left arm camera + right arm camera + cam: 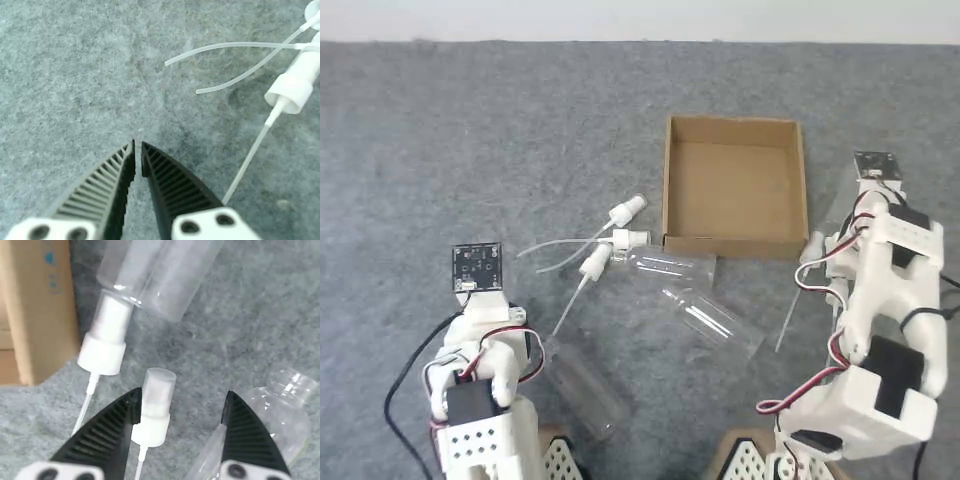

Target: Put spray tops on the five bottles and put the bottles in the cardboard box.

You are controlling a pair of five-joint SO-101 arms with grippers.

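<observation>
The right gripper [183,392] hangs low, its jaws spread wide around a white plastic spray top [154,412] lying on the grey felt surface [470,130]. The top sits nearer one jaw than the other and is not yet pinched. That's my worry: closing off-centre could flick the light top sideways, or a jaw could catch its thin dip tube and bend it. A second white spray top [104,347] lies just beside it, in front of a clear plastic bottle [160,270]. An open-necked clear bottle [280,405] lies near the other jaw, so either bottle could be nudged and roll. The left gripper [138,145] is drawn almost closed on nothing, over bare felt. The brown square cardboard box [732,243] holds nothing, and no bottle looks fitted yet. From above I count one box, two arms and three spray tops clustered [630,238] beside the box. With the pair at the right gripper, that makes five tops. Three clear bottles lying flat [712,316] are plain to see. The two by the right gripper are not among them.
</observation>
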